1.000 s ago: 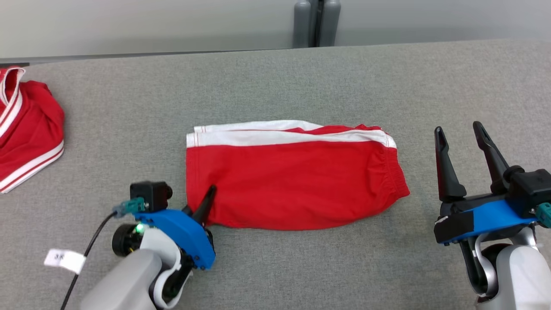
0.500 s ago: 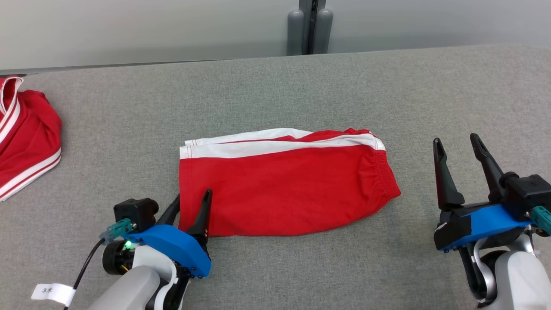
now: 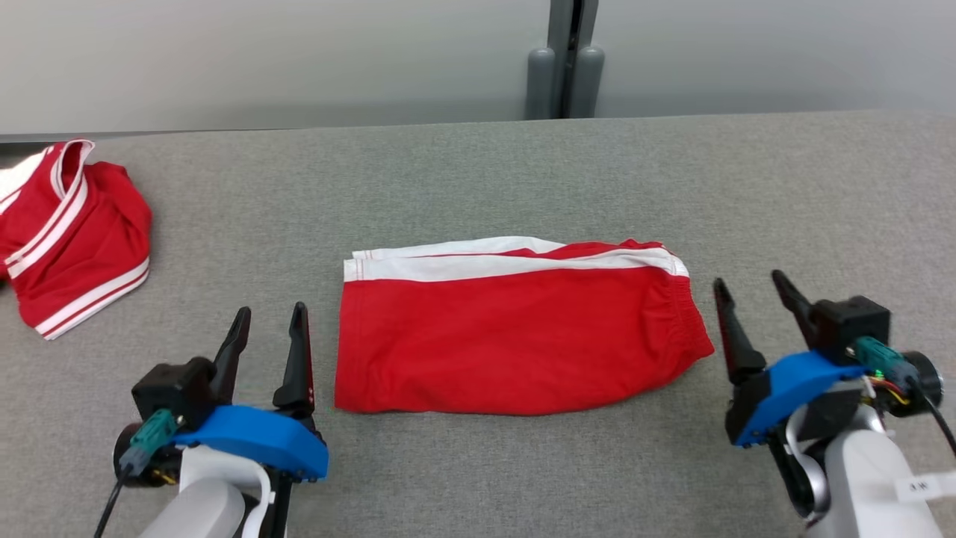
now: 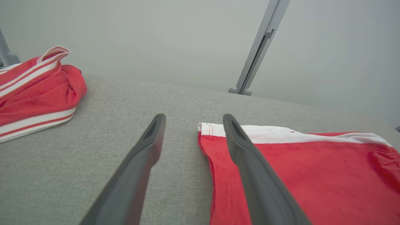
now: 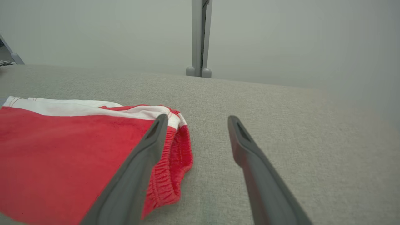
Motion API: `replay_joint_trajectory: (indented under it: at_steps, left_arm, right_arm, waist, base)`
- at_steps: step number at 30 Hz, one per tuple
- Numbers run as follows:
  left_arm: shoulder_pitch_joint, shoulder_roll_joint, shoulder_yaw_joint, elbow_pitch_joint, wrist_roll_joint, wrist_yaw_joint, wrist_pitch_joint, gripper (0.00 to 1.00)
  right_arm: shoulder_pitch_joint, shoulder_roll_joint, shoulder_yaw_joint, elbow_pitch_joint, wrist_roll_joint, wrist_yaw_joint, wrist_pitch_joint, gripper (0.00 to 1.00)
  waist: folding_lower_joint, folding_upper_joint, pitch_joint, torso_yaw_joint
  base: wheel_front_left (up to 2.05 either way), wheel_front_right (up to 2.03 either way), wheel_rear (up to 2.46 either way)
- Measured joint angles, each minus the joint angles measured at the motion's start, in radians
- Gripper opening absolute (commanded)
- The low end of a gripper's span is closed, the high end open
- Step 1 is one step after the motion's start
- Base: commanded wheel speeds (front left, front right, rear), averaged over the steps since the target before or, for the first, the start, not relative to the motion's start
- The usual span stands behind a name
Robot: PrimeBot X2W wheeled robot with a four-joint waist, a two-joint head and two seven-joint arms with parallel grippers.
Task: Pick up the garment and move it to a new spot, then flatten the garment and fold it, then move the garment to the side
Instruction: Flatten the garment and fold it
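- Looking at the red garment (image 3: 515, 336) lying folded and flat around the middle of the desk (image 3: 478, 172), white stripe along its far side, elastic waistband facing the right edge.
- Seeing the left gripper (image 3: 271, 310) hanging just beside the garment's left end, fingers spread wide, holding nothing.
- Seeing the right gripper (image 3: 749, 280) waiting just off the waistband end, fingers also wide apart and empty.
- Guessing only the move to the side is remaining, so worrying about pinching just the top layer and popping the fold open on the lift.
- Also worrying about dragging instead of lifting: the fuzzy desk cover probably grabbing the bottom layer and bunching it up.
- Heading toward the left edge means risking a bump into the second red garment (image 3: 75, 232) crumpled there, or mixing the two up.
- Not being able to see the layers underneath, so only guessing at how tidy the fold is.
- Losing part of that second garment past the picture's edge.
- Struggling to tell whether either gripper's fingertips are touching the desk or floating above it.
- Having trouble judging the gap in the left wrist view, one finger covering the hem.
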Motion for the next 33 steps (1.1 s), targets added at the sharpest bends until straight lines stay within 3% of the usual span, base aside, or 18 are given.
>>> replay_joint_trajectory:
  at_steps: [7, 15, 19, 20, 21, 22, 23, 24, 25, 33]
  left_arm:
    - [0.105, -0.023, 0.058, -0.072, 0.070, 0.033, 0.000, 1.00]
    - [0.166, -0.047, 0.085, -0.100, 0.114, 0.033, 0.000, 1.00]
    - [0.170, -0.061, 0.093, -0.102, 0.133, 0.028, 0.000, 1.00]
    - [0.170, -0.063, 0.095, -0.102, 0.137, 0.027, 0.000, 1.00]
    - [0.170, -0.066, 0.097, -0.103, 0.142, 0.025, 0.000, 1.00]
    - [0.170, -0.069, 0.098, -0.104, 0.145, 0.024, 0.000, 1.00]
    - [0.170, -0.070, 0.099, -0.104, 0.150, 0.023, 0.000, 1.00]
    - [0.170, -0.072, 0.100, -0.104, 0.154, 0.020, 0.000, 1.00]
    - [0.170, -0.073, 0.102, -0.103, 0.158, 0.015, 0.000, 1.00]
    - [0.170, -0.088, 0.105, -0.105, 0.183, 0.005, 0.000, 1.00]
  right_arm:
    - [-0.110, 0.001, 0.027, 0.190, -0.043, 0.000, 0.060, 1.00]
    - [-0.192, -0.013, -0.058, 0.422, -0.098, 0.000, 0.147, 1.00]
    - [-0.227, -0.020, -0.083, 0.521, -0.065, 0.000, 0.193, 1.00]
    - [-0.238, -0.020, -0.082, 0.538, -0.045, 0.000, 0.201, 0.96]
    - [-0.251, -0.020, -0.077, 0.553, -0.026, 0.000, 0.208, 0.58]
    - [-0.263, -0.021, -0.069, 0.565, -0.012, 0.000, 0.209, 0.38]
    - [-0.270, -0.022, -0.057, 0.576, 0.002, 0.000, 0.211, 0.27]
    - [-0.278, -0.024, -0.046, 0.585, 0.012, -0.001, 0.212, 0.07]
    - [-0.287, -0.026, -0.036, 0.592, 0.021, -0.001, 0.212, 0.00]
    - [-0.321, -0.092, 0.046, 0.610, 0.114, 0.000, 0.218, 0.00]
  waist:
    - [0.0000, 0.0000, -0.010, 0.046]
    - [0.0001, 0.0000, -0.006, 0.102]
    - [0.0000, 0.0000, 0.003, 0.120]
    - [0.0000, 0.0000, 0.006, 0.122]
    - [0.0001, 0.0000, 0.008, 0.124]
    - [0.0001, 0.0000, 0.010, 0.125]
    - [0.0000, 0.0000, 0.012, 0.124]
    - [0.0001, 0.0000, 0.014, 0.123]
    - [0.0000, 0.0000, 0.015, 0.121]
    - [0.0001, 0.0000, 0.011, 0.093]
  base:
    - [0.00, 0.00, 0.00]
    - [0.00, 0.00, 0.00]
    - [0.00, 0.00, 0.00]
    - [0.00, 0.00, 0.00]
    - [0.00, 0.00, 0.00]
    - [0.00, 0.00, 0.00]
    - [0.00, 0.00, 0.00]
    - [0.00, 0.00, 0.00]
    - [0.00, 0.00, 0.00]
    - [0.00, 0.00, 0.00]
